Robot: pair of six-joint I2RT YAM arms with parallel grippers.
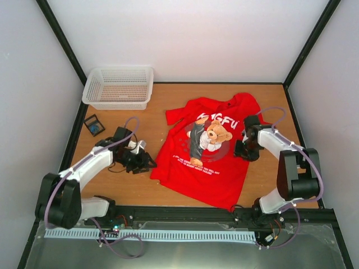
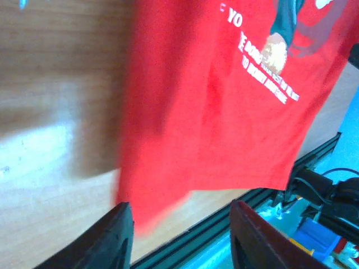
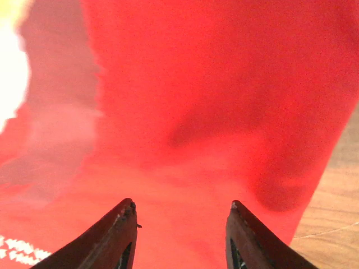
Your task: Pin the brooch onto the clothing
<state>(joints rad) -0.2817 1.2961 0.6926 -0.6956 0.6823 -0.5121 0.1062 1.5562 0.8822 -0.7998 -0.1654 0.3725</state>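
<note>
Red T-shirt [image 3: 213, 84] under right pincer [image 3: 182, 204]

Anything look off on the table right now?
The red printed T-shirt lies askew, turned diagonal to the wooden table. The printed bear's raised foot hides part of the shirt's white lettering. Its near corner lies close to the black rail. Nothing looks spilled or damaged.
</note>
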